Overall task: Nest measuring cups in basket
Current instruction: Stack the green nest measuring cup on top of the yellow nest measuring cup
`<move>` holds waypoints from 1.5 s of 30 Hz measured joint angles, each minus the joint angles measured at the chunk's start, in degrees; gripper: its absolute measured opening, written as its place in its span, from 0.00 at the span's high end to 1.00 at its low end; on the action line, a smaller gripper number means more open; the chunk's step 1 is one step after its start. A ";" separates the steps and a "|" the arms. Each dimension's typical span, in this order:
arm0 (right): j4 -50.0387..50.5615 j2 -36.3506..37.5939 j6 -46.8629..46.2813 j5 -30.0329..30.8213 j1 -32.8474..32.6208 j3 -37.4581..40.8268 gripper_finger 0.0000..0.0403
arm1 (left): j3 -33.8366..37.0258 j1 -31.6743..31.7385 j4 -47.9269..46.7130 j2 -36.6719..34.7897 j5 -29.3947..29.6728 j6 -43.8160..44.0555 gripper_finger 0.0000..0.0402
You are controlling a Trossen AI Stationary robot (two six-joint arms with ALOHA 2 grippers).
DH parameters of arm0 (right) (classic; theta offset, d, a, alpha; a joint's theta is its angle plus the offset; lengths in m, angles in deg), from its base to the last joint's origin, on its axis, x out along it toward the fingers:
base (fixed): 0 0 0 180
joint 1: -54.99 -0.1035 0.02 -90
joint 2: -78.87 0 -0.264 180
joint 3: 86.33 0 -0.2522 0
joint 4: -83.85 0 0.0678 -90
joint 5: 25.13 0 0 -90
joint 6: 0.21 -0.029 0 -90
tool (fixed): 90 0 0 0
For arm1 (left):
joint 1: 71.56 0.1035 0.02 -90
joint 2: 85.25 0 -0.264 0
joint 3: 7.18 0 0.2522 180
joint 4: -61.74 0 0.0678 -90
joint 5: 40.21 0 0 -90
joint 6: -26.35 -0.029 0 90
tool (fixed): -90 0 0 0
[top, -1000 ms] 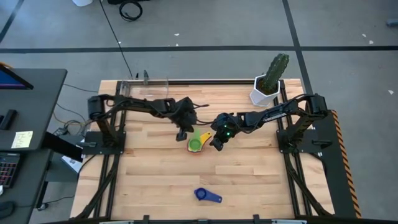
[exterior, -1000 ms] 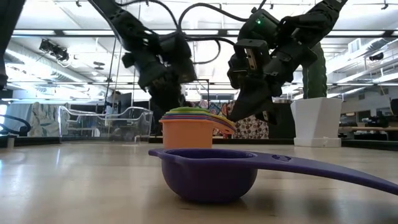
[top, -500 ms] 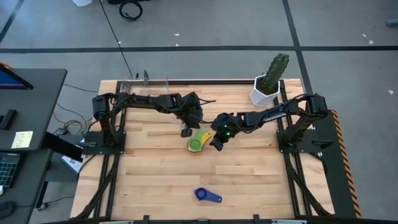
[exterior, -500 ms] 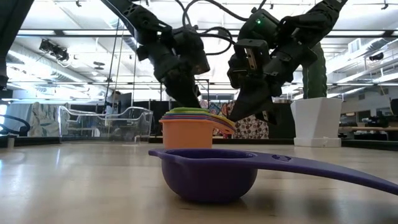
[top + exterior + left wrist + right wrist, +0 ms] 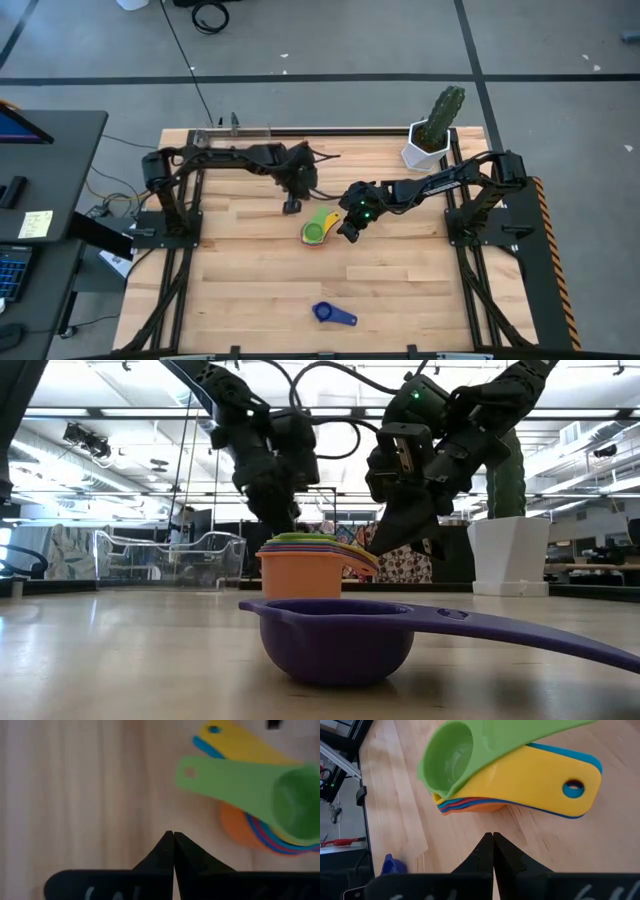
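Nested stack (image 5: 316, 229) mid-tabletop (image 5: 250, 290), green cup on top; dark blue cup (image 5: 322, 312) apart, near front edge. Left hand (image 5: 291, 207) and right hand (image 5: 347, 234) flank stack, both pinched shut, empty. Next: nudge green handle into line with yellow one, then lift stack by its handles (basket (image 5: 235, 140) at rear-left).

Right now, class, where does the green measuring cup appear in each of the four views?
High view: green measuring cup mid-table.
Low view: thin green rim topping the stack.
Left wrist view: right side.
Right wrist view: upper left.
Shared landmark: the yellow handle beneath it.
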 joint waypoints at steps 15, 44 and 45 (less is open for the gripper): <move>-0.34 0.00 0.37 -0.21 0.77 0.00 0.99 | 0.09 -2.94 3.71 2.58 -2.52 -1.96 0.99; -0.39 0.00 1.24 -1.27 1.81 0.00 0.99 | 0.07 -5.61 10.04 2.63 -3.51 -2.07 0.99; -0.36 0.00 1.24 -1.27 1.81 0.00 0.99 | 0.07 -5.35 9.77 2.63 -2.15 -2.07 0.99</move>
